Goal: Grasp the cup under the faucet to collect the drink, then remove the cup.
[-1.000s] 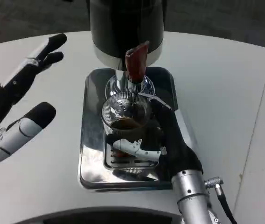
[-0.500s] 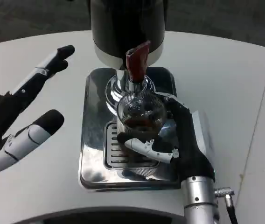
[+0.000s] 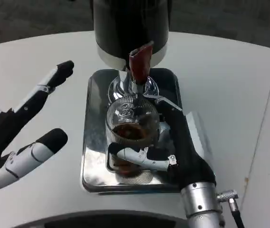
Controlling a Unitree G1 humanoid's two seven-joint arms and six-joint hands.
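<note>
While your right hand [image 3: 173,147] is wrapping around the cup [image 3: 131,124], its dark fingers are curving along the cup's right side and a white finger is crossing in front of the cup's lower part, so you are gripping the glass. The cup is a ribbed clear glass with brown drink sitting in its bottom, and it is held in the air over the slotted grate of the steel drip tray [image 3: 93,142], directly below the faucet [image 3: 134,85]. The faucet's chrome spout is hanging just above the cup's rim, and its red lever [image 3: 139,61] is sticking up toward you from the front of the dark dispenser [image 3: 128,26]. Your silver right forearm [image 3: 202,206] is coming in from the lower right corner of the tray. Your left hand [image 3: 23,126] is hovering to the left of the tray with its fingers spread apart and holding nothing, well clear of the cup. The dispenser and its tray are resting on the white table [image 3: 220,85].
</note>
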